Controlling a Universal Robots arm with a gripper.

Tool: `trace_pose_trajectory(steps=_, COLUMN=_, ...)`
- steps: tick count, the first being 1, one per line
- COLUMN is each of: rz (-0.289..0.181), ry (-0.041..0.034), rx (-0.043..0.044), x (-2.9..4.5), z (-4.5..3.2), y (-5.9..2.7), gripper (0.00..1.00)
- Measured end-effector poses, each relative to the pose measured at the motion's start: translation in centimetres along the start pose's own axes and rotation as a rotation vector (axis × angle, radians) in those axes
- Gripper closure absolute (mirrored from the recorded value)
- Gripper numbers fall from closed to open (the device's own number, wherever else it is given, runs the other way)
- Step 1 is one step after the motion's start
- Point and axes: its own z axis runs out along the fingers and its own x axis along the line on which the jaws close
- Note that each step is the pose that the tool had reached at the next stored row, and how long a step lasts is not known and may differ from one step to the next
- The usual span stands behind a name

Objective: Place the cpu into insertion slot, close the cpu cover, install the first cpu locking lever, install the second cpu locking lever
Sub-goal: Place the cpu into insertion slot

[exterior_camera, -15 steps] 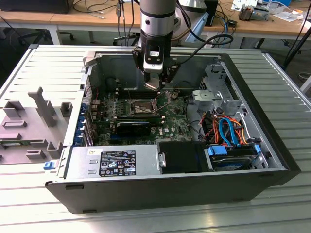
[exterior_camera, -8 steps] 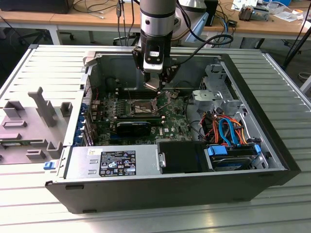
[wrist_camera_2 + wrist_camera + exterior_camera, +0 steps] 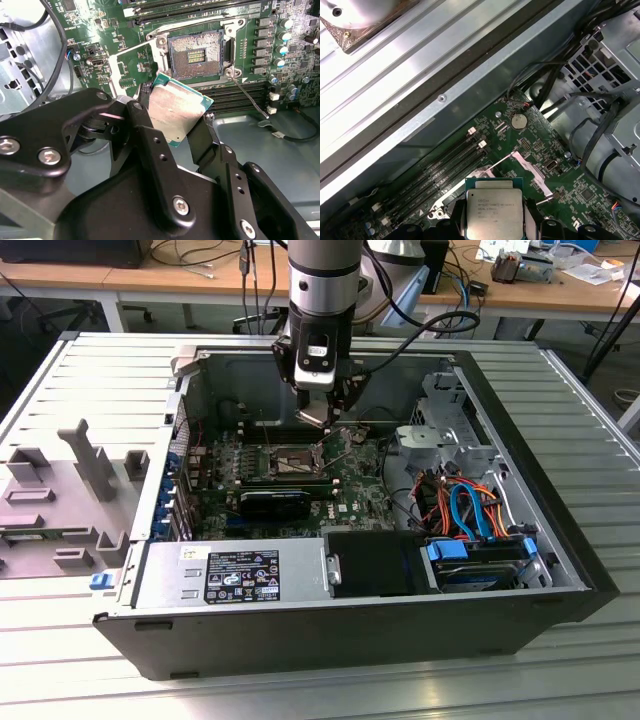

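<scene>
Here the thin silvery square-windowed cpu cover stands open beyond the black gripper. Its fingers pinch the small flat silver-topped cpu by opposite edges, just short of the dark square insertion slot. The chip looks light, stiff and fragile, so hold the edges only.

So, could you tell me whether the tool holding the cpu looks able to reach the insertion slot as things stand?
Probably yes. The tool, shut on the cpu, hangs above the insertion slot, which lies bare; the cpu cover stands swung open, and nothing seems to lie between.
</scene>
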Motion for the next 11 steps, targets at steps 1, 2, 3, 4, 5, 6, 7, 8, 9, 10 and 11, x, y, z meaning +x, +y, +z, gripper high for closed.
trace_pose_trajectory(steps=1, rz=0.001, ry=-0.0001, rx=0.0001, x=0.00, z=0.00, y=0.00, gripper=0.45)
trace_pose_trajectory(steps=2, rz=0.002, ry=-0.0002, rx=0.0001, x=0.00, z=0.00, y=0.00, gripper=0.45)
trace_pose_trajectory(steps=3, rz=0.003, ry=-0.0002, rx=0.0000, x=0.00, z=0.00, y=0.00, gripper=0.45)
trace_pose_trajectory(steps=4, rz=0.003, ry=-0.0004, rx=0.0000, x=0.00, z=0.00, y=0.00, gripper=0.45)
trace_pose_trajectory(steps=5, rz=0.004, ry=-0.0004, rx=0.0000, x=0.00, z=0.01, y=0.00, gripper=0.45)
trace_pose_trajectory(steps=6, rz=0.005, ry=-0.0005, rx=-0.0001, x=0.00, z=0.01, y=0.00, gripper=0.45)
trace_pose_trajectory(steps=7, rz=0.005, ry=-0.0005, rx=-0.0001, x=0.00, z=0.01, y=0.00, gripper=0.45)
trace_pose_trajectory(steps=8, rz=0.006, ry=-0.0005, rx=-0.0001, x=0.00, z=0.01, y=0.00, gripper=0.45)
trace_pose_trajectory(steps=9, rz=0.007, ry=-0.0006, rx=-0.0001, x=0.00, z=0.01, y=0.00, gripper=0.45)
trace_pose_trajectory(steps=10, rz=0.007, ry=-0.0007, rx=-0.0001, x=0.00, z=0.02, y=0.00, gripper=0.45)
trace_pose_trajectory(steps=11, rz=0.008, ry=-0.0007, rx=-0.0001, x=0.00, z=0.01, y=0.00, gripper=0.45)
